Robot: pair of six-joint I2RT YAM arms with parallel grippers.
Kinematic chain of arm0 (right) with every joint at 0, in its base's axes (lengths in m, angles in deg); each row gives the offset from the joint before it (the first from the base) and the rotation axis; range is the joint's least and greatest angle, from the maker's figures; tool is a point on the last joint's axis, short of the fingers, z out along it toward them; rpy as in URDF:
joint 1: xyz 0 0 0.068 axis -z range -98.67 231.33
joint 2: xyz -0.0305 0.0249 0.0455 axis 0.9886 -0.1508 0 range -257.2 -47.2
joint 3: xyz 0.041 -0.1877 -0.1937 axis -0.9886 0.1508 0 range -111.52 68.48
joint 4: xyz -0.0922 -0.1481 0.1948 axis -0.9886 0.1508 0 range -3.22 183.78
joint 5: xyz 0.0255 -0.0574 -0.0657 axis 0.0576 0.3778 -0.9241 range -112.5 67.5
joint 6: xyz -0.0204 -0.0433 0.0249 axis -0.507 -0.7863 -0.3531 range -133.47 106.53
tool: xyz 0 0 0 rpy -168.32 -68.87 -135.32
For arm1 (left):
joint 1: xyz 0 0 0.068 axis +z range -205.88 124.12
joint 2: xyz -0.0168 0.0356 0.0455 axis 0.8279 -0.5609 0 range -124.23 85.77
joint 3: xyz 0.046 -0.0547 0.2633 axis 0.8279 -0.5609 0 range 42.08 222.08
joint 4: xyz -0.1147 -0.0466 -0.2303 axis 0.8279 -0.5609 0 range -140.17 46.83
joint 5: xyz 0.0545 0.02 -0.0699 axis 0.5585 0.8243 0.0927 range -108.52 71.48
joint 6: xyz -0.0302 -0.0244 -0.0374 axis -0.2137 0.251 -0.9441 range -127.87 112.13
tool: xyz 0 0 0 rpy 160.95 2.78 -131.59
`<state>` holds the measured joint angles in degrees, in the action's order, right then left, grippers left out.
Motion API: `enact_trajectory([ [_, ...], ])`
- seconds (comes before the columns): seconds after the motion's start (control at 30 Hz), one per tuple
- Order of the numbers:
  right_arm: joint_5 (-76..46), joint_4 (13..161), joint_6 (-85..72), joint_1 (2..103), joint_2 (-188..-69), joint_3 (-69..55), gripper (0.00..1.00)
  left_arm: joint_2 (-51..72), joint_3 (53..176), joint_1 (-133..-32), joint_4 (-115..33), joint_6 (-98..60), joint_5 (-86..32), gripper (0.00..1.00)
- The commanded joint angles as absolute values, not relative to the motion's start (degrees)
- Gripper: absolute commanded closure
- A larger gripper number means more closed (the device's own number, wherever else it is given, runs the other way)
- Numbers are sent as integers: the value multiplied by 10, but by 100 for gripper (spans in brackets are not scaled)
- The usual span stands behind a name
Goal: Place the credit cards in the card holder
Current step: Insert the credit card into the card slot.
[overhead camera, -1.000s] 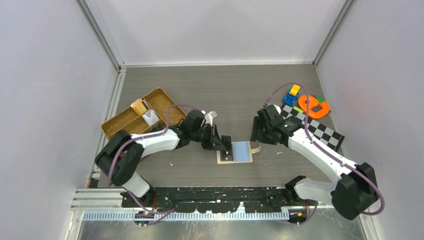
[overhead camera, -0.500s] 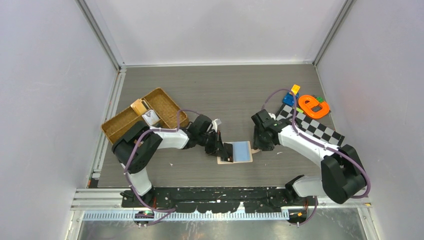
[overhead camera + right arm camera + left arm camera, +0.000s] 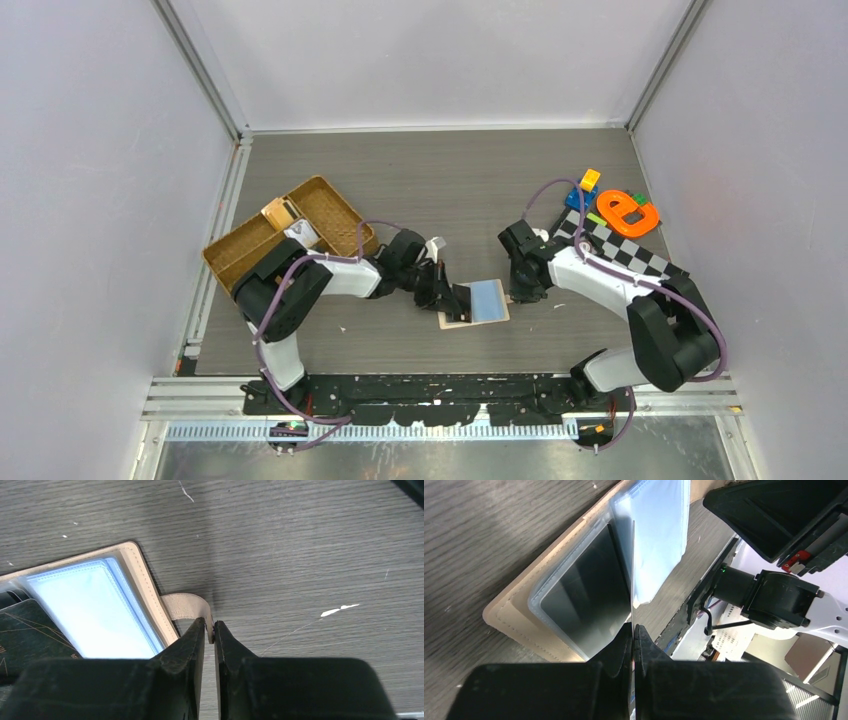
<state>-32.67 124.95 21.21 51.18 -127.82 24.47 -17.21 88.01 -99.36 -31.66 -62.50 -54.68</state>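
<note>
The peach-beige card holder (image 3: 487, 301) lies open on the table between the arms, its clear blue-tinted pockets (image 3: 95, 610) facing up. My left gripper (image 3: 632, 626) is shut on a thin credit card (image 3: 631, 575) seen edge-on, its far end down at the pockets of the card holder (image 3: 514, 620). In the right wrist view a dark card face (image 3: 27, 632) with fine lines shows at the holder's left side. My right gripper (image 3: 210, 624) is closing on the holder's snap tab (image 3: 185, 606). From above, the left gripper (image 3: 448, 296) and the right gripper (image 3: 519, 292) flank the holder.
A brown wicker tray (image 3: 325, 200) with small items stands at the left behind the left arm. A chequered board (image 3: 640, 262), toy bricks (image 3: 583, 190) and an orange ring-shaped piece (image 3: 628, 212) lie at the right. Grey walls enclose the table.
My right gripper has come down to the holder's tab and is closing on it. The left arm has drawn in with its card, and the holder has turned slightly.
</note>
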Motion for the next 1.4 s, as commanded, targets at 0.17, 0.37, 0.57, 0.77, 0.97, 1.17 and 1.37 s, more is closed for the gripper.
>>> enact_trajectory([
  [0.17,-358,1246,224,511,-1283,239,89,-195,889,-994,-265,-661,-571,100],
  [0.37,-359,1246,226,511,-1285,239,92,-194,880,-994,-241,-687,-580,100],
  [0.57,-359,1247,226,511,-1284,239,93,-191,865,-993,-192,-729,-590,100],
  [0.77,-359,1247,226,512,-1282,239,94,-196,863,-992,-195,-728,-589,100],
  [0.97,-361,1249,227,511,-1281,239,95,-190,849,-982,-196,-727,-572,100],
  [1.17,-361,1249,227,511,-1285,238,96,-202,849,-982,-183,-733,-576,100],
  [1.37,-361,1249,228,511,-1286,238,96,-211,851,-982,-166,-741,-581,100],
])
